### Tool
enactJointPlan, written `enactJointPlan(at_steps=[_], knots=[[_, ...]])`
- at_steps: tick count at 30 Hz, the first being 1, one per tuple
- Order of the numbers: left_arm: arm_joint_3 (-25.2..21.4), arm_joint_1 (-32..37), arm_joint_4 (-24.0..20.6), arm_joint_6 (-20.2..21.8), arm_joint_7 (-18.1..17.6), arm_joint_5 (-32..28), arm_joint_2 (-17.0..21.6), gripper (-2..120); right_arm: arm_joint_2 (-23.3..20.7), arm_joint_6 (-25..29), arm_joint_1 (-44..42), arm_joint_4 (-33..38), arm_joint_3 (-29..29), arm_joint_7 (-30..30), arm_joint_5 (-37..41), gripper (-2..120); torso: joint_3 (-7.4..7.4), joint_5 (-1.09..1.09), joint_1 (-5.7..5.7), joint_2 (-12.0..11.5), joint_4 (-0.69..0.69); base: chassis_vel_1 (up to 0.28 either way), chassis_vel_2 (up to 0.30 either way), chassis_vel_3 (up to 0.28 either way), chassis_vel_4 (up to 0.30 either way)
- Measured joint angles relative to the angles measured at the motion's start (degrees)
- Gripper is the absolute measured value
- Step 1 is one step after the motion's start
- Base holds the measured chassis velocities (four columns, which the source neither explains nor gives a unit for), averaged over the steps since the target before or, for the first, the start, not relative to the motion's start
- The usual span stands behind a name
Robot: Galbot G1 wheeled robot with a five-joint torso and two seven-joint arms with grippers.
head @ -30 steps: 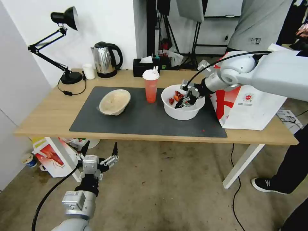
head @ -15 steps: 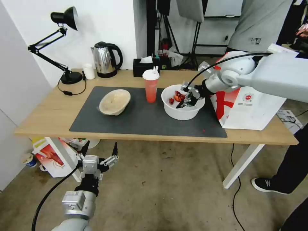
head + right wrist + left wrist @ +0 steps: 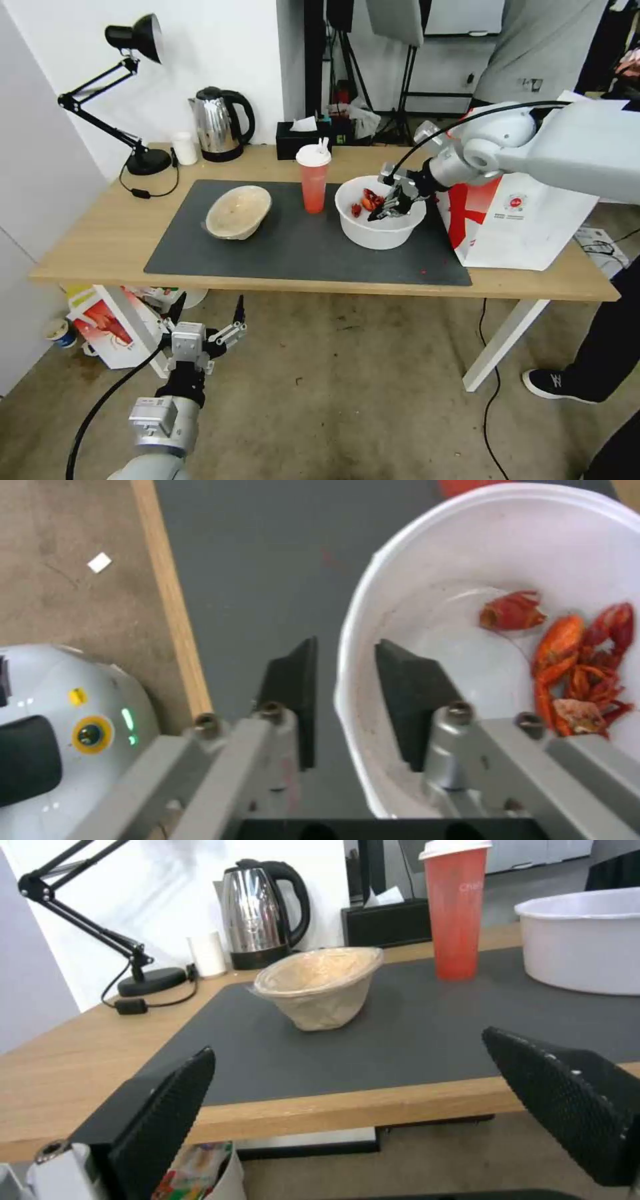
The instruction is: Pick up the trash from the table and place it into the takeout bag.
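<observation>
On the dark mat [image 3: 293,247] of the table [image 3: 100,233] stand a beige bowl [image 3: 238,212] [image 3: 320,985], a red cup with lid and straw [image 3: 313,183] [image 3: 457,915], and a large white bowl [image 3: 380,233] [image 3: 427,605] holding red crayfish shells [image 3: 580,665]. My right gripper [image 3: 385,212] [image 3: 347,647] straddles that bowl's near rim, one finger inside and one outside, with a narrow gap showing on the outer side. The white and red takeout bag [image 3: 527,227] stands just right of the bowl. My left gripper [image 3: 208,308] [image 3: 347,1045] hangs open below the table's front edge.
A kettle [image 3: 217,123], a small white cup [image 3: 185,148], a desk lamp [image 3: 143,157] and a black tissue box [image 3: 300,139] line the table's back. A red-and-white box [image 3: 110,327] sits on the floor under the left end. A person stands behind the bag.
My right arm has risen slightly and its gripper has shifted a little toward the bag along the bowl's rim. The bowl and the left arm have stayed put.
</observation>
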Motion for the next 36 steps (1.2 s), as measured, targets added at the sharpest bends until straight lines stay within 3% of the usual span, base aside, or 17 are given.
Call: enactJointPlan(at_steps=[3, 5, 7, 20, 36], knots=[[0.0, 0.0, 0.0, 0.0, 0.0, 0.0, 0.0, 100, -0.9, -0.1, 0.8, 0.2, -0.9, -0.4, 1.2, 40, 0.00, 0.00, 0.00, 0.0, 0.00, 0.000, 0.000, 0.000, 0.000], [0.0, 0.0, 0.0, 0.0, 0.0, 0.0, 0.0, 100, -1.0, -0.1, 1.0, 0.2, -0.9, -0.5, 1.4, 41, 0.00, 0.01, 0.00, 0.0, 0.00, 0.000, 0.000, 0.000, 0.000], [0.0, 0.0, 0.0, 0.0, 0.0, 0.0, 0.0, 100, -1.8, -0.2, 1.7, 0.3, -1.3, -0.8, 2.1, 54, 0.00, 0.00, 0.00, 0.0, 0.00, 0.000, 0.000, 0.000, 0.000], [0.0, 0.0, 0.0, 0.0, 0.0, 0.0, 0.0, 100, -2.9, -0.6, 2.0, 1.5, -2.4, -0.1, 3.9, 98, 0.00, 0.02, 0.00, 0.0, 0.00, 0.000, 0.000, 0.000, 0.000], [0.0, 0.0, 0.0, 0.0, 0.0, 0.0, 0.0, 100, -2.7, -0.6, -2.1, -1.0, -0.8, 1.1, 1.9, 100, 0.00, 0.01, 0.00, 0.0, 0.00, 0.000, 0.000, 0.000, 0.000]])
